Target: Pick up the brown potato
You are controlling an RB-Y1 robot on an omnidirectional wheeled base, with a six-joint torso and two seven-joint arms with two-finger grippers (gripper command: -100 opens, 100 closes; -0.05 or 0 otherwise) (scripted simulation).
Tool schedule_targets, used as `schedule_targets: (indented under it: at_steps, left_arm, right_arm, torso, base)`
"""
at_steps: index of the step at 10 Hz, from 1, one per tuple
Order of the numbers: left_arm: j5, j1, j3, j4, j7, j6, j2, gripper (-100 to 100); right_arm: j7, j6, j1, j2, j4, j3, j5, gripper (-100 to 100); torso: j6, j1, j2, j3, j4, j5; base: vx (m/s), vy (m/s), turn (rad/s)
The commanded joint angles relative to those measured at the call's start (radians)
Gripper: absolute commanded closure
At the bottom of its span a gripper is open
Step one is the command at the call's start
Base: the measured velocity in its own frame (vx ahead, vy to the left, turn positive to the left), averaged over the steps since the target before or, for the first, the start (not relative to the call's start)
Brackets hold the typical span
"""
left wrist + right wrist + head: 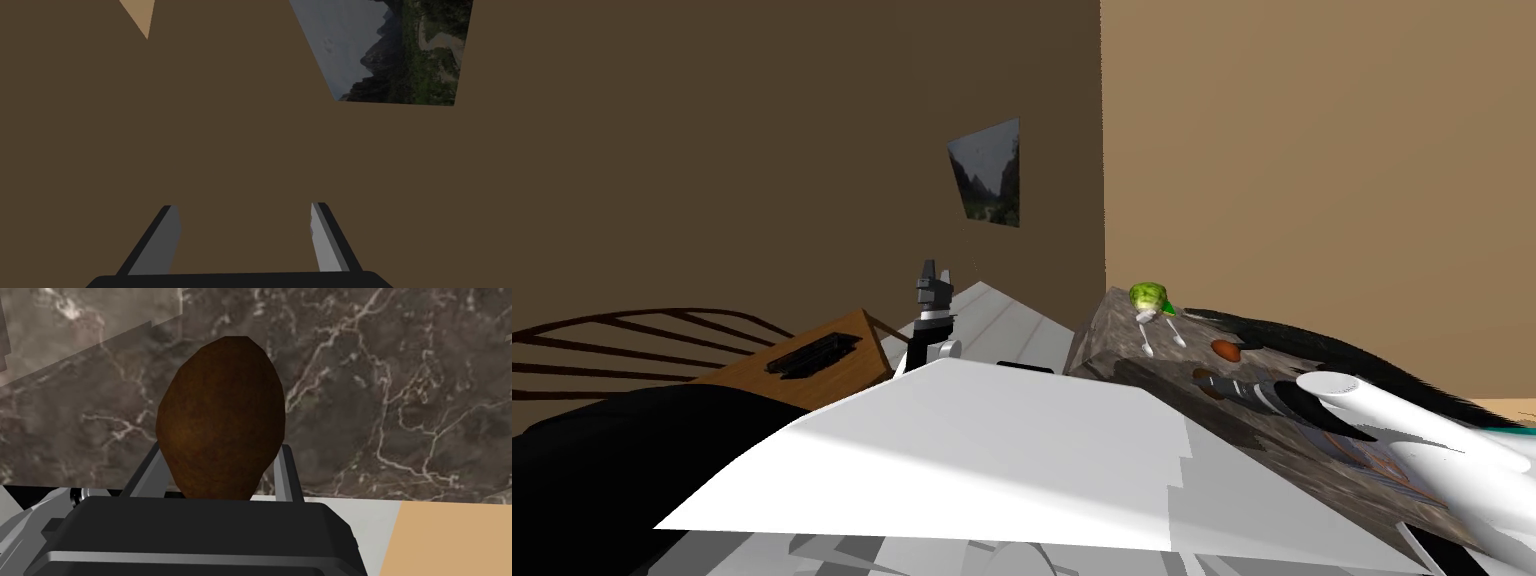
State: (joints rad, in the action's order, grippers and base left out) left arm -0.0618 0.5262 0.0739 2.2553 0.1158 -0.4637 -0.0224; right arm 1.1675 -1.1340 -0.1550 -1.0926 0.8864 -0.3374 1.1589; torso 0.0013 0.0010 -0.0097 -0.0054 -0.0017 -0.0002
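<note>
The brown potato (220,418) sits between the fingers of my right gripper (220,453), which press against its sides, with the dark marbled tabletop (400,388) right behind it. In the head view the potato (1205,377) is a small dark lump at the tip of the right gripper (1224,386), over the middle of the marbled table (1112,345). My left gripper (934,272) is raised at the centre, away from the table. Its fingers (320,240) stand open with nothing between them.
An orange-brown oval thing (1224,349) lies just beyond the potato. A green leafy thing on white stalks (1149,297) stands at the table's far corner. A black shape (1312,350) runs along the table's right side. A brown wooden unit (812,358) and a dark chair back (632,340) are on the left.
</note>
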Motion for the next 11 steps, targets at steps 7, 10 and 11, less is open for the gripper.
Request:
schedule_targets:
  at_steps: [7, 10, 11]
  left_arm:
    - [0.000, 0.000, 0.000, 0.000, 0.000, 0.000, 0.000, 0]
    - [0.000, 0.000, 0.000, 0.000, 0.000, 0.000, 0.000, 0]
    - [0.000, 0.000, 0.000, 0.000, 0.000, 0.000, 0.000, 0]
  right_arm:
    - [-0.219, 0.008, -0.056, -0.050, -0.137, -0.011, 0.156, 100]
    - [-0.297, 0.010, -0.073, -0.064, -0.175, -0.014, 0.201, 100]
    - [-0.317, 0.010, -0.073, -0.064, -0.175, -0.014, 0.201, 100]
  torso:
    - [-0.001, -0.001, 0.003, 0.002, 0.001, 0.000]
    - [-0.002, 0.000, 0.005, 0.003, 0.001, 0.000]
    - [0.000, -0.001, 0.004, 0.002, 0.001, 0.001]
  base:
    - [0.104, 0.032, -0.070]
    - [0.075, 0.028, -0.045]
    - [0.095, 0.033, -0.082]
